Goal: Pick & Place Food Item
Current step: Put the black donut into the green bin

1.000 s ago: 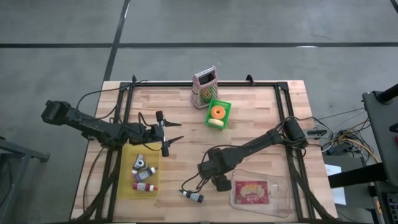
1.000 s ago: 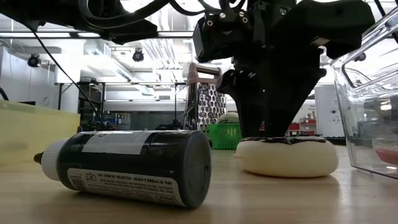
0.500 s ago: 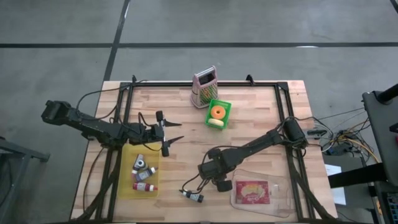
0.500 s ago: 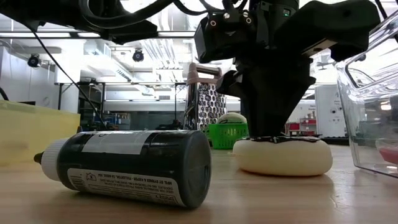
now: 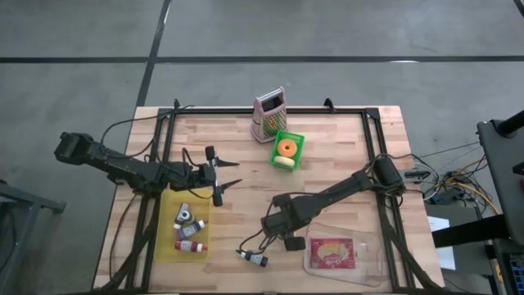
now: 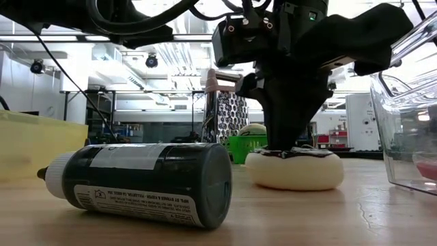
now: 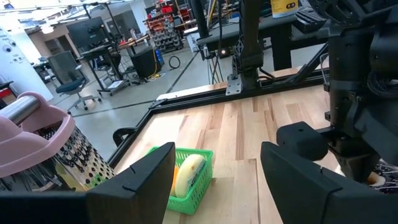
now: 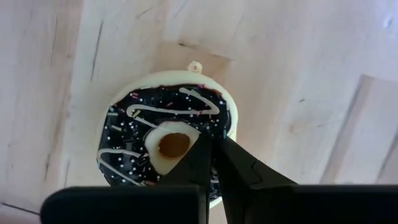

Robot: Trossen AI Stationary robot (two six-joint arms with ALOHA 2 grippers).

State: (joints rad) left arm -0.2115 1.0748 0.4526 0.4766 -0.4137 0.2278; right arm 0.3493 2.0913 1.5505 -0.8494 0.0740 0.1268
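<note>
A white donut with dark icing and white drizzle [image 8: 165, 140] lies flat on the wooden table [image 5: 336, 156]; the low view shows it [image 6: 293, 171] right of a lying black bottle [image 6: 143, 183]. My right gripper [image 8: 208, 146] stands over it, pointing down and shut on its ring. In the high view the gripper [image 5: 289, 242] hides the donut. My left gripper [image 5: 229, 187] hangs open above the table's left half, beside a yellow tray [image 5: 168, 221], and touches nothing. My right gripper comes at the donut from above, pointing down. Its fingers [image 8: 198, 158] have closed on the iced ring right beside the hole [image 8: 173, 144], one fingertip at the hole's edge. The fingers hide what lies between them. The donut's underside rests on the table [image 6: 293, 186].
A clear container [image 5: 344, 254] with a red packet lies just right of the donut. The black bottle [image 5: 254, 259] lies to its left. A green basket [image 5: 286, 150] with food and a pink grater [image 5: 268, 115] stand at the far side. Small bottles sit on the yellow tray.
My right gripper has shut on the donut without leaving its place. As the fingers closed, the donut slid a little toward the table's left edge, still flat on the wood.
</note>
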